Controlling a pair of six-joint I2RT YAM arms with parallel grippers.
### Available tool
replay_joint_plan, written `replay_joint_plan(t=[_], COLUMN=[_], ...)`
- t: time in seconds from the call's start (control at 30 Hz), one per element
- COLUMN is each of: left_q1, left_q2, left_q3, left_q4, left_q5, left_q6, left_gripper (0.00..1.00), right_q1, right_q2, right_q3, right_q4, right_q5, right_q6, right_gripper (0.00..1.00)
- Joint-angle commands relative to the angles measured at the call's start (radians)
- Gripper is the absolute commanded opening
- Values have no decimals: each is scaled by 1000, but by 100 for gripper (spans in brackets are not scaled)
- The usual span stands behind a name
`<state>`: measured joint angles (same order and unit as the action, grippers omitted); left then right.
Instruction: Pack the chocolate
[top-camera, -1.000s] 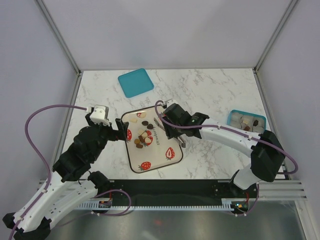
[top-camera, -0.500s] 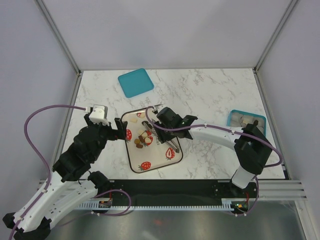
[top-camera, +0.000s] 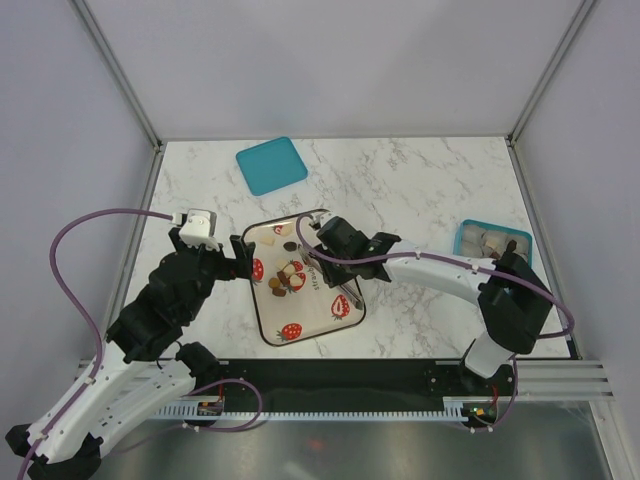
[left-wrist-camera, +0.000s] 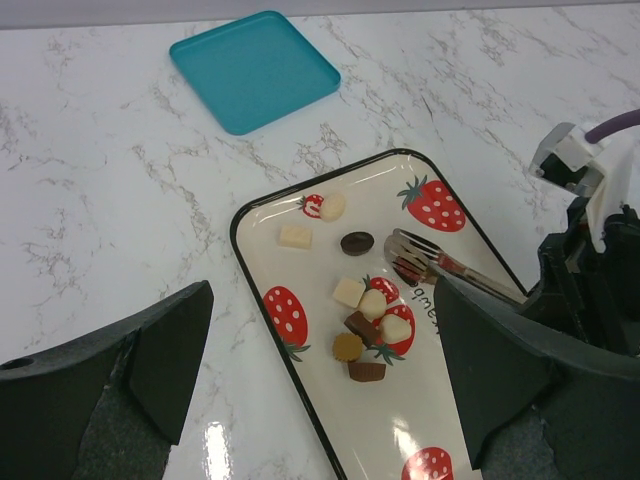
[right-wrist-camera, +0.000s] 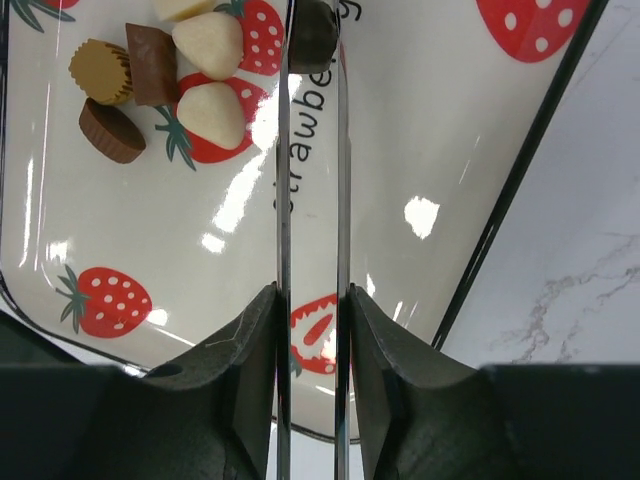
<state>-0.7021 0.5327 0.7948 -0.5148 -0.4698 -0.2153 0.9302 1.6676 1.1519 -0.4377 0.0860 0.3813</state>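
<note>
Right gripper (right-wrist-camera: 310, 300), part-closed on the tongs (right-wrist-camera: 283, 150), has their tips around a dark chocolate (right-wrist-camera: 312, 35); smooth metal may let it slip.

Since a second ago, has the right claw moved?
Yes. In the top view the right claw has shifted slightly left, further in over the tray from its right rim, toward the chocolate pieces.

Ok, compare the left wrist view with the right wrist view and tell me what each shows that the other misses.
Only the left wrist: the teal lid, the open left gripper, and the far chocolates at the strawberry tray's top end. Only the right wrist: a dark chocolate between the blade tips of the tongs clamped in the right gripper. Both: the tray, the tongs and the central chocolate cluster.
</note>
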Motion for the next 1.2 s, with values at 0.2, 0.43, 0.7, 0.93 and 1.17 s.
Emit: replay_joint_plan(t=[0.2,0.43,0.7,0.93,1.17], left_q1=[1,1,1,0,-2], left_q2=[4,4,9,18,-20], left_q3=[-6,-6,-5,4,4], left_q4=[36,36,36,36,38], left_q5=[-26,-21,46,148,174], left_q6=[16,16,8,-2,-9], left_gripper=[100,100,100,100,100], right_q1=[4,2,-100,-313,-491], right_q2=[-166,-206,-371,-577,-632], right_q3=[-41,14,26,5,-15], right_q4=[-102,-234,-446,-748,-927], right_q5=[63,141,244,320,357], right_q6=[77,146,277,430,462], right_gripper=[34,33,32,32,32])
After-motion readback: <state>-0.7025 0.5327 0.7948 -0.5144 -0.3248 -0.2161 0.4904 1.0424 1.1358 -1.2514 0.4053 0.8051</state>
